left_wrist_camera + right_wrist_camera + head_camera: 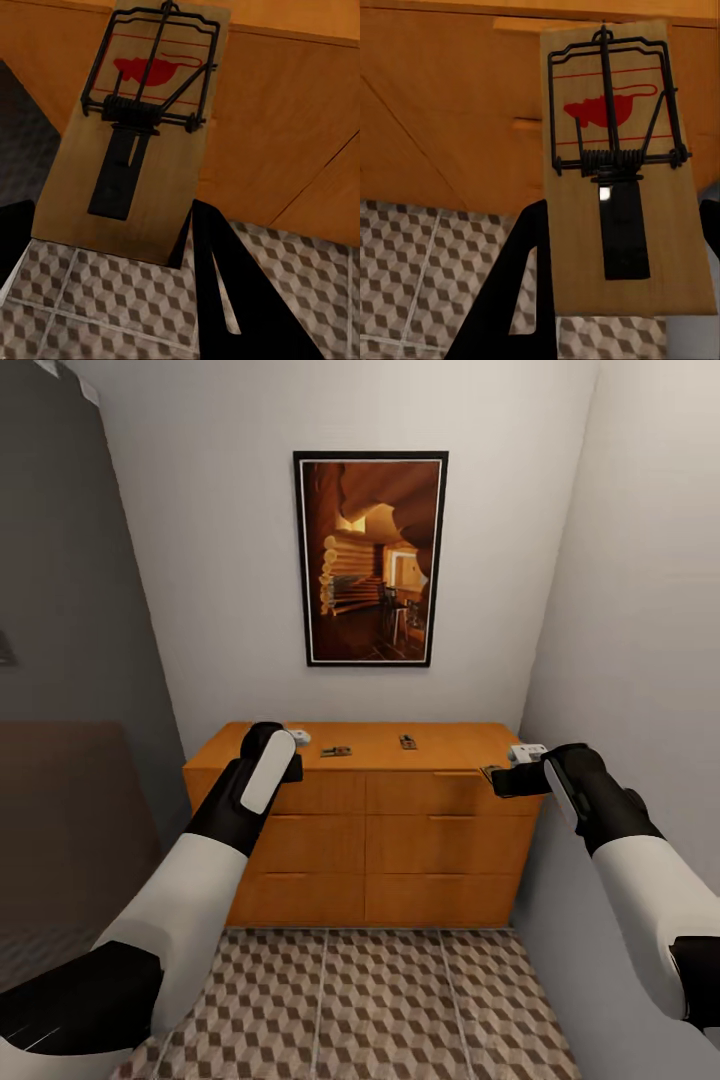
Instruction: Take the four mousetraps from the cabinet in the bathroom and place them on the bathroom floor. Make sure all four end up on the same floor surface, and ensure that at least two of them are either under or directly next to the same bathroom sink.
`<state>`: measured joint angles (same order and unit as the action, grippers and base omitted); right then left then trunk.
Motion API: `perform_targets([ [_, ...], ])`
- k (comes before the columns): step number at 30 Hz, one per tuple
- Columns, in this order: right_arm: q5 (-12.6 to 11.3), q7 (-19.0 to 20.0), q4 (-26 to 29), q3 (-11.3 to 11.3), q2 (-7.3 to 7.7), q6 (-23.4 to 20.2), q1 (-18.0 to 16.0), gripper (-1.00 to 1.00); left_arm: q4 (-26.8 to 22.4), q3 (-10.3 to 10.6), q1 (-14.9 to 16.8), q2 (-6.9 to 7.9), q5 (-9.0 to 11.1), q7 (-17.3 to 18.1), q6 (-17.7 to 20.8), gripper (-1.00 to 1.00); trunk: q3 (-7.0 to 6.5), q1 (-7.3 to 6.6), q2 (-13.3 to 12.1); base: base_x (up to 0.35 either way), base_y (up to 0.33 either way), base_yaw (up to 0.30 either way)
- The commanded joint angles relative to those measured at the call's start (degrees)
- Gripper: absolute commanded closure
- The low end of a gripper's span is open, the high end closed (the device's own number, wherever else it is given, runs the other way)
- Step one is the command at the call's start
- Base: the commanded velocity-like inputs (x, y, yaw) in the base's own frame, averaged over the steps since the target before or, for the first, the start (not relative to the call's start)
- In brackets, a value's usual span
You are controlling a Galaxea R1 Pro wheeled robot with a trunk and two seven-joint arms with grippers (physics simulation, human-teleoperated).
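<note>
Here, both arms are seen raised in front of the cabinet (370, 830), a low orange-brown dresser set against the far wall beneath a framed picture (370, 558); the left gripper (292, 762) is held at the cabinet's upper left corner and the right gripper (497, 777) at its upper right edge. In the left wrist view a mousetrap (139, 135) is seen clamped between the dark jaws, which are closed against its wooden base; its wire bar, spring and red printed mark face the camera, with the drawer fronts and the bathroom floor (112, 300) behind it. In the right wrist view a second mousetrap (619, 180) is likewise pinched by the closed jaws, tilted slightly, its metal parts turned towards the camera, with the floor tiles (427, 270) showing below. Two further mousetraps are left lying flat on the cabinet top; one (336, 751) lies left of centre and the other (408, 741) just right of centre, well apart from each other. The bathroom floor (350, 1000), patterned with small cubes, is seen nearer than the cabinet between the two arms.
</note>
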<state>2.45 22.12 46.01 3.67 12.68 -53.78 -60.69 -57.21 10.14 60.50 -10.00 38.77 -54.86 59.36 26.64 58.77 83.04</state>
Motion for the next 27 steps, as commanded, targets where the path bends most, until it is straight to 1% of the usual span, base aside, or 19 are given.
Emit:
perform_targets([
  [1, 0.3, 0.2, 0.0, 0.2, 0.06, -0.2, 0.0, 1.00, 0.3, 0.1, 0.1, 0.00, 0.3, -0.1, 0.4, 1.00, 0.07, -0.04, 0.0, -0.345, 0.000, 0.000],
  [13, -0.1, 0.4, -0.5, 0.2, -0.04, -0.2, 0.0, 1.00, 4.7, 0.1, 0.1, 0.00, 0.3, 3.1, -0.1, 1.00, 0.07, -0.04, 0.0, -0.345, 0.000, 0.000],
  [18, -0.2, 0.3, -0.5, 0.2, -0.10, -0.2, 0.0, 1.00, 6.5, 0.1, 0.1, 0.00, 0.2, 6.6, -0.4, 1.00, 0.07, -0.04, 0.0, -0.220, 0.000, 0.000],
  [20, -0.2, 0.2, -0.6, 0.2, -0.18, -0.2, 0.0, 1.00, 8.2, 0.1, 0.1, 0.00, 0.1, 9.5, -0.7, 1.00, 0.07, -0.04, 0.0, -0.062, 0.000, 0.000],
  [21, -0.2, 0.1, -0.6, 0.2, -0.20, -0.1, 0.0, 1.00, 8.8, 0.1, 0.1, 0.00, 0.1, 10.4, -1.0, 1.00, 0.07, -0.04, 0.0, -0.038, 0.000, 0.000],
  [22, -0.2, 0.1, -0.6, 0.3, -0.20, 0.0, 0.1, 1.00, 10.4, 0.1, 0.1, 0.00, -0.1, 12.2, -2.2, 1.00, 0.07, -0.04, 0.0, -0.025, 0.000, 0.000],
  [23, -0.2, 0.0, -0.6, 0.3, -0.20, 0.4, 0.3, 1.00, 12.2, 0.2, 0.1, 0.00, -0.3, 14.1, -4.2, 1.00, 0.07, -0.04, 0.0, -0.016, 0.000, 0.000],
  [24, -0.1, -0.1, -0.7, 0.3, -0.26, 1.6, 1.1, 1.00, 15.5, 0.2, 0.1, 0.00, -0.5, 16.8, -8.1, 1.00, 0.07, -0.04, 0.0, -0.008, 0.000, 0.000],
  [26, -0.1, -0.2, -0.7, 0.4, -0.79, 4.0, 3.0, 1.00, 20.4, 0.7, 0.1, 0.00, -0.7, 19.9, -13.2, 1.00, 0.07, -0.04, 0.0, -0.004, 0.000, 0.000],
  [27, 0.0, -0.2, -0.6, 0.4, -1.30, 5.3, 4.2, 1.00, 22.8, 1.5, 0.1, 0.00, -1.0, 21.3, -15.5, 1.00, 0.07, -0.04, 0.0, -0.002, 0.000, 0.000],
])
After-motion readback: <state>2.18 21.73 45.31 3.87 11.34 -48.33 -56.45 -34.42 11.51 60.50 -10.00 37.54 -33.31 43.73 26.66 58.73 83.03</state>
